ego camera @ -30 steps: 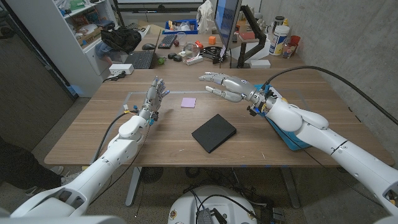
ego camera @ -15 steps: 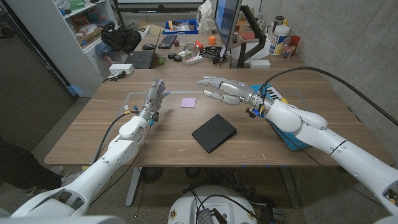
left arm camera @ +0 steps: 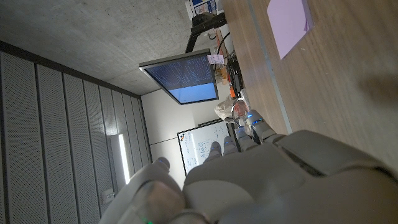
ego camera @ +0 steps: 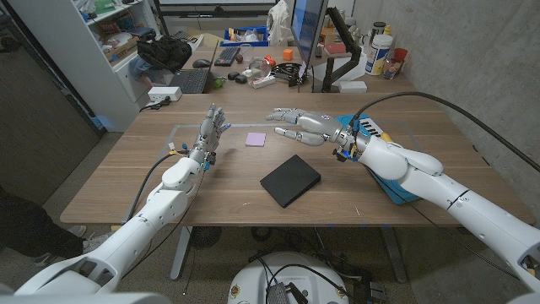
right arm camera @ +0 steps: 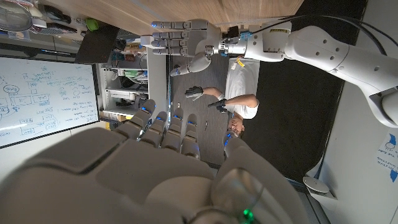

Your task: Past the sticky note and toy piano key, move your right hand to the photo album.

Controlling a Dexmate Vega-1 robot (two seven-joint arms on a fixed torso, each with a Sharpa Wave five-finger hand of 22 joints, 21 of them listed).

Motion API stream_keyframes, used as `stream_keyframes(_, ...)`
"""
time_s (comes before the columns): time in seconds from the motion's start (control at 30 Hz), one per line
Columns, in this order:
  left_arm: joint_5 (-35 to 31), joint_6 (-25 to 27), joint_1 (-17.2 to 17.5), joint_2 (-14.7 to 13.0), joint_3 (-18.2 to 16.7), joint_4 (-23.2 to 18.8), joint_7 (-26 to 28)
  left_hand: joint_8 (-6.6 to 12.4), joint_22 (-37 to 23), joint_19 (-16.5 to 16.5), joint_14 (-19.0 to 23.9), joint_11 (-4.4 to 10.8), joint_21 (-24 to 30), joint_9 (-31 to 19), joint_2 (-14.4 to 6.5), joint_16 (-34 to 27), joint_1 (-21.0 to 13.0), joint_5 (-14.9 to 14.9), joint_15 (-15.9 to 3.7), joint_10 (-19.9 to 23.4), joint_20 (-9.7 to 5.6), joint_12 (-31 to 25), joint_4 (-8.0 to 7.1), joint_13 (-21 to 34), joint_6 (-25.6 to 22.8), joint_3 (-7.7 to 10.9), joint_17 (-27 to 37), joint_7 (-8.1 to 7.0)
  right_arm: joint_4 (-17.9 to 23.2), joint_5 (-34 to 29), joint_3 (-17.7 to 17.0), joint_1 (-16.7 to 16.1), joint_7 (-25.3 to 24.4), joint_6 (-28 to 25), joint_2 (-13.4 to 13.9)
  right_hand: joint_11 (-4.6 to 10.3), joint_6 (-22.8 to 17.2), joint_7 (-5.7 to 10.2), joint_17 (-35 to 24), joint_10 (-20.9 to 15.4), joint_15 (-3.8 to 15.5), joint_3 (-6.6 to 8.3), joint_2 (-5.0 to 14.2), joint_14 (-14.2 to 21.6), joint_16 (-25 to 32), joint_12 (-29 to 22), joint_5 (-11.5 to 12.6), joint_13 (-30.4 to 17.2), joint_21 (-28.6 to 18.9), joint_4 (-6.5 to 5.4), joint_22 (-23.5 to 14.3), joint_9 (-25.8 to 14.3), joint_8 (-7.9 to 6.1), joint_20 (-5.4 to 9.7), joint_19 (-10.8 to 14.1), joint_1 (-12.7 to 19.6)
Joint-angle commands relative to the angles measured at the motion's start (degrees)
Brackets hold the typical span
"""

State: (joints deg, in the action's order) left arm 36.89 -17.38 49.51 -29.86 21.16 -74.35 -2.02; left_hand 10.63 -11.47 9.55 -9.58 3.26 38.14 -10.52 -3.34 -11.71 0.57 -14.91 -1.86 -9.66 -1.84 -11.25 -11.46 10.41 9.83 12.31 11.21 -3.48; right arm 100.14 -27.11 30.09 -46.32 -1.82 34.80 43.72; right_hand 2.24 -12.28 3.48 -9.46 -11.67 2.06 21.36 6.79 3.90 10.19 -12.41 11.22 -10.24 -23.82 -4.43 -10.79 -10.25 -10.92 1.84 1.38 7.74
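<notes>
The photo album (ego camera: pixel 289 180), a flat black book, is lying near the middle of the wooden table (ego camera: pixel 126 173), and the right hand (ego camera: pixel 302 126) is hovering above the tabletop just beyond the album's far edge, fingers spread and holding nothing. The purple sticky note (ego camera: pixel 255 139) is lying beyond the album, just to the robot's left of the right hand's fingertips. The toy piano key (ego camera: pixel 369 127) is sitting beyond the album on the robot's right, largely hidden behind the right wrist and cable, so only a white-and-blue sliver is showing. The left hand (ego camera: pixel 209 133) is pointing forward, held level, well to the album's left, fingers apart and empty. In the right wrist view a person (right arm camera: pixel 239 109) wearing dark gloves is showing past the table, partly cut off. Beyond the album, a monitor (ego camera: pixel 305 34), keyboards and clutter are crowding a second desk, with shelves standing at the room's left.
</notes>
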Motion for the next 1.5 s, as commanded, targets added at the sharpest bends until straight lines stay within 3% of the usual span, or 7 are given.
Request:
stream_keyframes(0.03, -0.3, 0.3, -0.1, 0.1, 0.3, -0.3, 0.3, 0.25, -0.1, 20.3, -22.8, -0.02, 0.4, -0.1, -7.2, -0.3, 0.0, -0.4, -2.73, -17.8, -5.41, -0.2, 0.09, 0.2, 17.1, -0.07, 0.1, -0.51, -0.3, -1.2, 0.6, 0.4, 0.6, -0.4, 0.3, -0.17, -0.4, -0.32, -0.3, -0.1, 0.47, -0.38, 2.09, 0.3, 0.2, 0.3, -0.2, -0.2, 0.1, 0.04, -0.1, -0.3, 0.04, 3.35, 0.4, 0.1)
stream_keyframes(1.5, -0.3, 0.2, 1.3, -0.7, -0.2, -1.4, 1.0, 0.23, -0.1, 20.3, -22.7, 0.05, 0.4, -0.1, -7.2, -0.4, 0.0, -0.5, -2.64, -17.9, -5.40, -0.1, 0.09, 0.2, 17.2, -0.21, 0.1, -0.58, 0.5, -5.8, 3.4, 1.2, 1.2, -3.2, 0.7, -0.23, -0.2, -0.31, -0.2, 0.2, 0.45, -0.12, 2.22, 0.0, 0.1, 0.5, -0.1, -0.2, 0.6, 0.54, -0.1, -0.3, 0.11, 3.53, 0.4, 0.9)
